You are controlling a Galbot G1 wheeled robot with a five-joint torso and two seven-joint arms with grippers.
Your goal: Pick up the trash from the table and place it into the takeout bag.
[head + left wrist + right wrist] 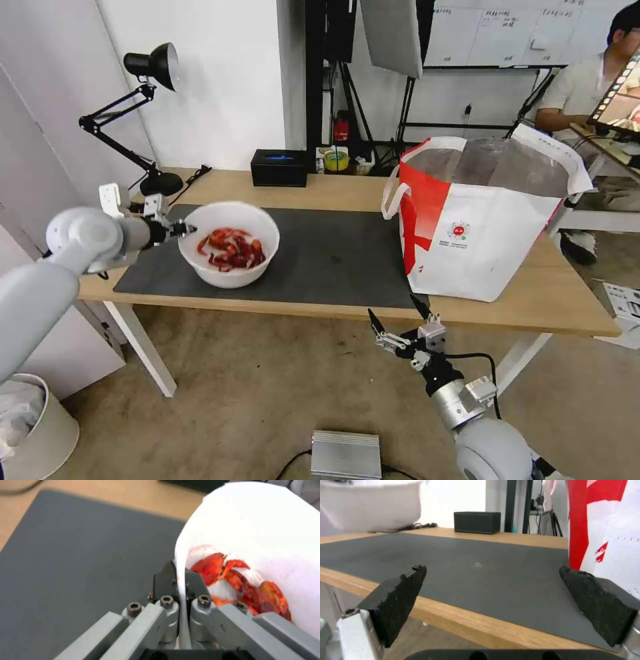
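Table (333, 193) light wood with a dark grey mat (327, 253) across its middle. Bag (487, 220) stands upright on the table's right end, partly on the mat's right edge, mouth open, foil lining showing. Bowl (229, 243) of red shells (231, 249) is held up above the mat's left part, well apart from the bag — in the right wrist view it looks raised off the mat. Left gripper (189, 229) is at the bowl's left rim, fingers (165, 578) pinched tight on the rim, one outside, one inside. Right gripper (397, 317) hangs just off the table's front edge, a little above table height, in front of the bag — jaws wide apart, holding nothing.
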